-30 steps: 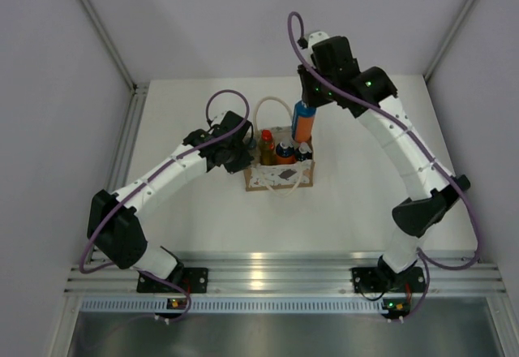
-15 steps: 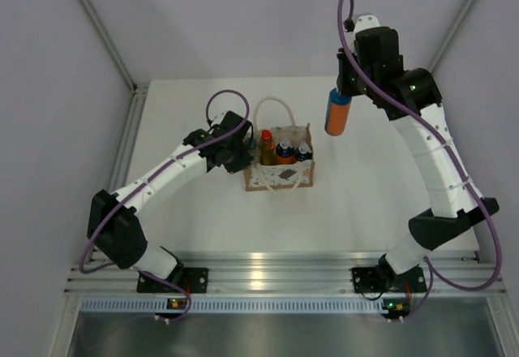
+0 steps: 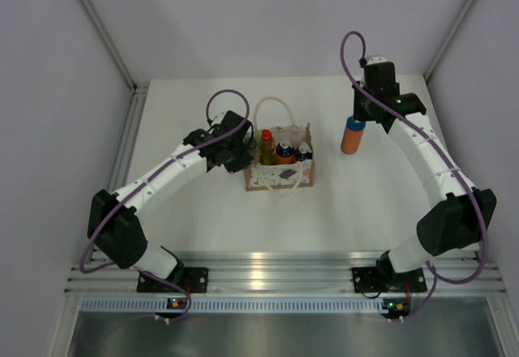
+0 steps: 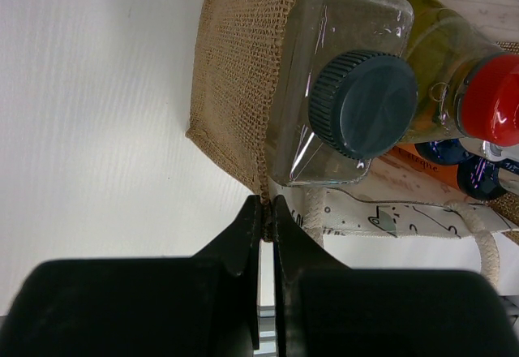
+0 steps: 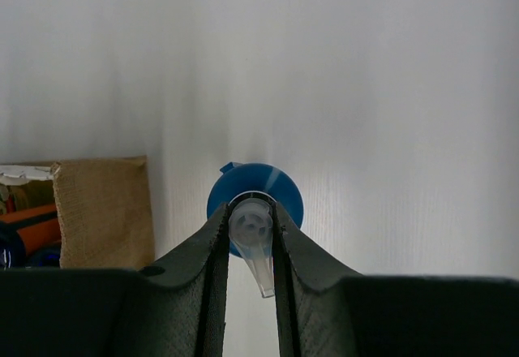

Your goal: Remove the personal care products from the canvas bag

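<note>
The tan canvas bag (image 3: 280,174) stands mid-table, lace trim facing the near edge. Inside show a yellow bottle with red cap (image 3: 266,139), two orange bottles with dark-blue caps (image 3: 284,149) and, in the left wrist view, a clear bottle with dark grey cap (image 4: 362,104). My left gripper (image 4: 267,208) is shut on the bag's left corner seam (image 4: 261,180). My right gripper (image 5: 250,225) is shut on the clear nozzle top of an orange bottle with blue cap (image 3: 352,138), held upright to the right of the bag; I cannot tell if it touches the table.
White walls with metal corner posts enclose the table (image 3: 203,211). The bag's cream rope handle (image 3: 272,109) loops up behind it. An aluminium rail (image 3: 276,276) runs along the near edge by the arm bases.
My right gripper has carried the orange blue-capped bottle from above the bag out to the right and lowered it towards the table. The left gripper has kept its grip on the bag.
</note>
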`<move>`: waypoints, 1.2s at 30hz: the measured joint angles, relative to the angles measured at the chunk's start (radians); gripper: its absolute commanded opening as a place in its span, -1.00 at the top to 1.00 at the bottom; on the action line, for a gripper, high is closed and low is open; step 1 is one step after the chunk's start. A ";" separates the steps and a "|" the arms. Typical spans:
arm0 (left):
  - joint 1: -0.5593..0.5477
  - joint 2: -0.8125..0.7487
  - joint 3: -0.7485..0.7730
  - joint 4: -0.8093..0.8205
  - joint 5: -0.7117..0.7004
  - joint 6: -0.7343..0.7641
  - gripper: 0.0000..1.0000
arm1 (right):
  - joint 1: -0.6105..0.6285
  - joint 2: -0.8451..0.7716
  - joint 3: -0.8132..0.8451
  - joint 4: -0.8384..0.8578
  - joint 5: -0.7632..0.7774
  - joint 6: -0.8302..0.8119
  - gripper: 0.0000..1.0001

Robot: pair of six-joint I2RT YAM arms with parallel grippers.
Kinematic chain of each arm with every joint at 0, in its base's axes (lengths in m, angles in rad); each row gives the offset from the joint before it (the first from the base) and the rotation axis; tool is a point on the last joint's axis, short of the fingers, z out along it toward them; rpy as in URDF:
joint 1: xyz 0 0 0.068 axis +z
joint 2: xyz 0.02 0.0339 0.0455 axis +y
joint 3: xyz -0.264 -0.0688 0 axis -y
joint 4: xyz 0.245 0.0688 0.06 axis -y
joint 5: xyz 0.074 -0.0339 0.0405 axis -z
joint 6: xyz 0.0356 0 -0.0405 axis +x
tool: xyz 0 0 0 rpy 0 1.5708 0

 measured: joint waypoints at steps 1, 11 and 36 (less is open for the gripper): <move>0.000 0.000 0.000 0.000 0.001 0.000 1.00 | -0.011 0.003 -0.014 0.016 -0.010 0.000 1.00; 0.000 -0.002 0.000 0.000 0.002 0.011 1.00 | -0.079 0.112 -0.030 0.139 -0.101 -0.001 1.00; 0.000 -0.004 0.000 0.000 0.006 0.022 1.00 | 0.031 0.074 -0.045 0.176 -0.171 -0.025 -0.06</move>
